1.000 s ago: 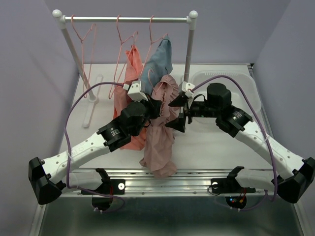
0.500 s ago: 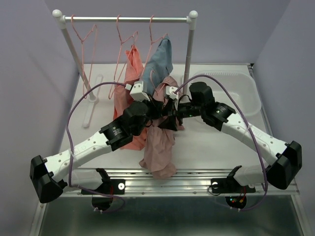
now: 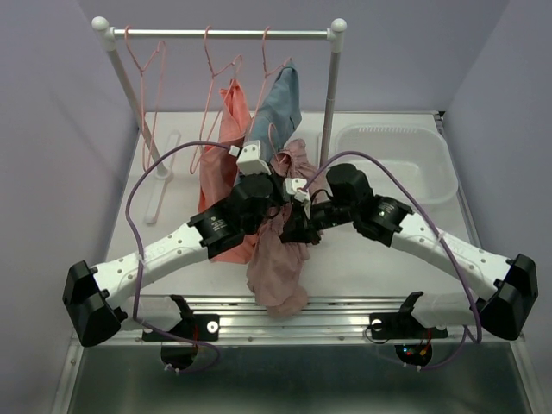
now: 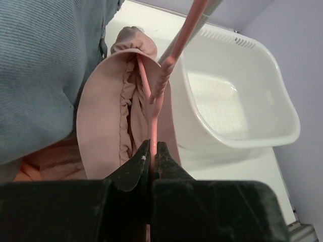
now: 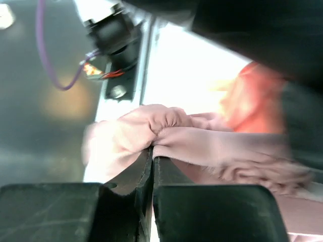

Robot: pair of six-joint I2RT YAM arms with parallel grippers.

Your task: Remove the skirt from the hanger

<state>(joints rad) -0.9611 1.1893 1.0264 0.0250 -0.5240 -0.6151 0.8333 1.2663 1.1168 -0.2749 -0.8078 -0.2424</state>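
Observation:
The pale pink skirt (image 3: 278,263) hangs bunched at the table's middle, and its lower part trails toward the front edge. In the left wrist view its gathered waistband (image 4: 103,126) loops round a thin pink hanger (image 4: 153,121). My left gripper (image 4: 153,149) is shut on that hanger's wire just below the twisted neck. My right gripper (image 5: 153,152) is shut on a fold of the skirt (image 5: 202,143). From above, the left gripper (image 3: 274,191) and the right gripper (image 3: 298,228) sit close together at the skirt's top.
A white rack (image 3: 216,34) at the back carries pink hangers, an orange garment (image 3: 231,112) and a blue-grey one (image 3: 280,108). The blue garment (image 4: 45,65) lies just left of the skirt. A white basket (image 3: 431,142) stands at the back right.
My right gripper moved left into the skirt and went from open to shut on its fabric. The left arm, still shut on the hanger, shifted slightly to the right.

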